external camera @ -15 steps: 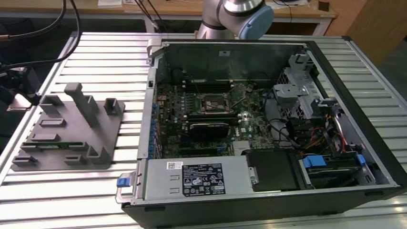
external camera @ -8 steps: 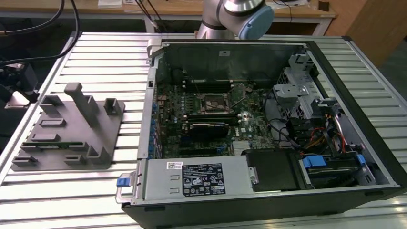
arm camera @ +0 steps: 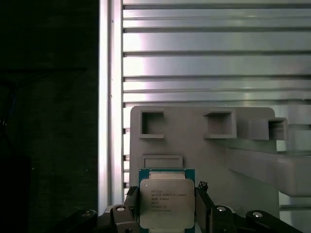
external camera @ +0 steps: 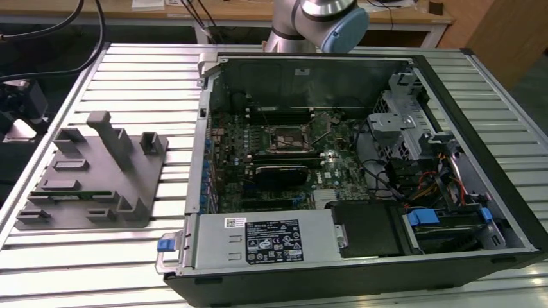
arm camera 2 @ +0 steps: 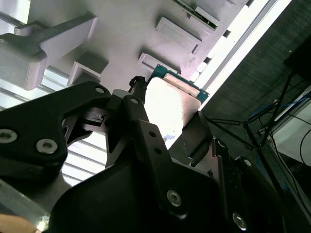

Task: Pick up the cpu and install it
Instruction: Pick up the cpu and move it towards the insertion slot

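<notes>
The cpu (arm camera: pixel 166 201) is a flat square chip with a silvery top and a green rim. It sits between the two black fingers (arm camera: pixel 203 193) of my gripper (arm camera: pixel 166 194), which is shut on its opposite edges. In the second wrist view the cpu (arm camera 2: pixel 170 104) shows bright in the gripper (arm camera 2: pixel 170 110), high up by the edge of the grey fixture block (arm camera 2: pixel 146 29). The fixture's shallow square pocket (arm camera: pixel 163 161) lies just beyond the chip. In the exterior view the black-framed motherboard socket (external camera: pixel 287 138) lies inside the opened computer case (external camera: pixel 514 212).
The grey fixture block (external camera: pixel 90 173) with upright posts stands on the slatted metal table (external camera: pixel 137 70), on the exterior view's left of the case. The power supply (external camera: pixel 265 240), drive cage (external camera: pixel 402 128) and cables (external camera: pixel 428 179) crowd the case. The arm's base (external camera: pixel 330 22) rises behind it.
</notes>
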You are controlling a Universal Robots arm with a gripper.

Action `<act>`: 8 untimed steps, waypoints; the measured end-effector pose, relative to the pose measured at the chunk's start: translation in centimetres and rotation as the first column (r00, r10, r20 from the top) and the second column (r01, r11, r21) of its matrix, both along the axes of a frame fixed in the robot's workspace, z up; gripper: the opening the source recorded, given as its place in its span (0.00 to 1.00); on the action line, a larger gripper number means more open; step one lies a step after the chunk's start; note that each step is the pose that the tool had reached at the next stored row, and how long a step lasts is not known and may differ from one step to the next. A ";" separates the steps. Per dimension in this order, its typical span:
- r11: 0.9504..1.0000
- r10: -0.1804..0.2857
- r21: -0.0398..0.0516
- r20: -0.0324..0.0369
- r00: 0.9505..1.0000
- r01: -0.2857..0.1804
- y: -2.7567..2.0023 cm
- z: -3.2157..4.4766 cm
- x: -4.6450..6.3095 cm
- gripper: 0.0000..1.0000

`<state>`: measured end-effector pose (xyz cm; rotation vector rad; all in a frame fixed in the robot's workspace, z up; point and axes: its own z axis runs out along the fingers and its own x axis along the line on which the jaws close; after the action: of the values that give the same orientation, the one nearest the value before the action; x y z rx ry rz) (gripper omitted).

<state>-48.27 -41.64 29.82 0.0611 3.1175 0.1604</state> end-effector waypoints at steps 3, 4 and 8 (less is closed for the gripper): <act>1.000 0.000 0.001 0.000 1.000 0.000 0.00 0.30 0.0 0.55; 1.000 0.000 0.001 0.000 1.000 0.000 0.00 0.39 0.0 0.55; 1.000 0.000 0.002 0.000 1.000 0.000 0.00 0.83 0.0 0.55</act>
<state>-48.27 -41.64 30.65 0.0611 3.1174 0.1632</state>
